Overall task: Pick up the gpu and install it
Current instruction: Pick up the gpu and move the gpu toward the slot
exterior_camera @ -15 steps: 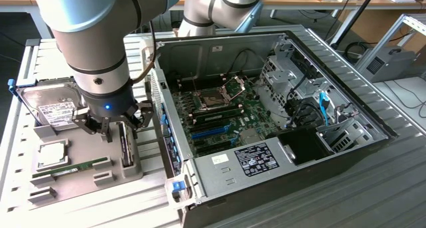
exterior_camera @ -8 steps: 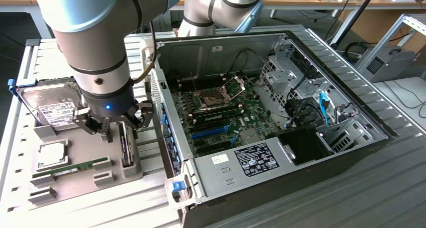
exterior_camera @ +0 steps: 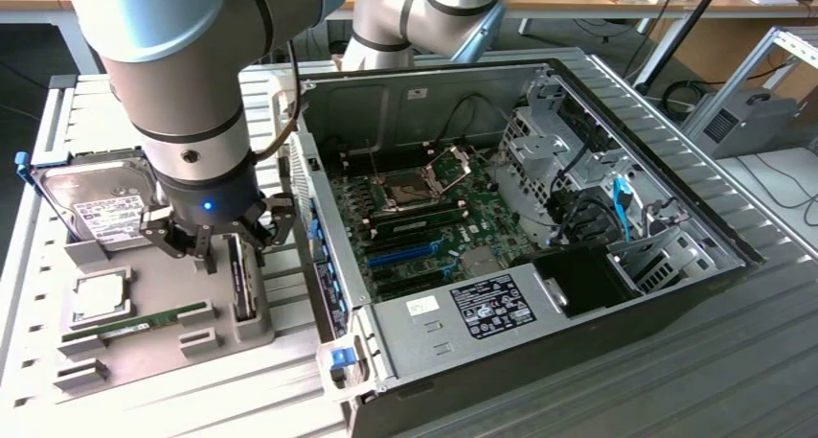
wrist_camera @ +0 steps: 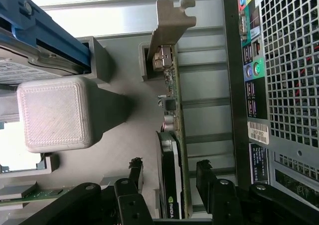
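The gripper [exterior_camera: 215,239] hangs straight down on a vertical wrist, jaws open and straddling the gpu [exterior_camera: 241,287], with gaps showing on both sides. The card stands on edge in the grey fixture tray [exterior_camera: 153,299], on the exterior view's left of the computer case [exterior_camera: 422,83]. Its long axis runs near-to-far, directly beneath.

Tray beside an open case, both on a table [exterior_camera: 715,361].

In the exterior view the tray [exterior_camera: 167,361] lies at the frame's lower left and the case [exterior_camera: 383,93] takes the centre and right, just beside it. On the tray, the hard drive [exterior_camera: 102,203] sits at upper left, the CPU [exterior_camera: 100,294] below it and the memory stick [exterior_camera: 141,323] lower still. The gpu [exterior_camera: 240,280] stands on edge along the tray's right side, nearest the case. The gripper [exterior_camera: 234,251] straddles its upper end, a finger on each side, apart from it. The motherboard [exterior_camera: 435,218] lies inside the case.
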`<state>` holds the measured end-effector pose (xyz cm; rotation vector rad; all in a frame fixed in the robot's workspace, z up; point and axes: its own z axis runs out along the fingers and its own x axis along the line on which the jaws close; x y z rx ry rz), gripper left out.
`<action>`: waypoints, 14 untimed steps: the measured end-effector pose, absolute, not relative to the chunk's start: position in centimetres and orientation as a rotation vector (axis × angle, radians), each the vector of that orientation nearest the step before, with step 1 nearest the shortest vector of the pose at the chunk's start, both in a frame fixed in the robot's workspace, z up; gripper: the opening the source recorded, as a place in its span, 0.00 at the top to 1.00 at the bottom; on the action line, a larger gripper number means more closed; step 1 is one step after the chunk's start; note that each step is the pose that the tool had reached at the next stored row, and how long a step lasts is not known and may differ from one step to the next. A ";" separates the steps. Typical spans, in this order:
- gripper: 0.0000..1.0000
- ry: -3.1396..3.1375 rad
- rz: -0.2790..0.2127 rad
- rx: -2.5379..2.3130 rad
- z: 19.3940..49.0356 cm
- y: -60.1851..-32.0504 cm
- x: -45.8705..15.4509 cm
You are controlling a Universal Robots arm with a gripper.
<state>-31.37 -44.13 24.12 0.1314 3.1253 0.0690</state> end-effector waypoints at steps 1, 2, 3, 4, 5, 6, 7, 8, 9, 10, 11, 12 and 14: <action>0.45 3.125 0.069 0.131 24.1 -44.1 -31.4; 0.45 3.125 0.069 0.131 24.1 -44.1 -31.4; 0.53 3.125 0.069 0.131 24.1 -44.1 -31.4; 0.53 3.125 0.069 0.131 24.1 -44.1 -31.4; 0.53 3.125 0.069 0.131 24.1 -44.1 -31.4; 0.53 3.125 0.069 0.131 24.1 -44.1 -31.4; 0.53 3.125 0.069 0.131 24.1 -44.1 -31.4; 0.53 3.125 0.069 0.131 24.1 -44.1 -31.4; 0.55 3.125 0.069 0.131 24.1 -44.1 -31.4; 0.55 3.125 0.069 0.131 24.1 -44.1 -31.4; 0.62 3.125 0.069 0.131 24.1 -44.1 -31.4; 0.62 3.125 0.069 0.131 24.1 -44.1 -31.4; 0.62 3.125 0.069 0.131 24.1 -44.1 -31.3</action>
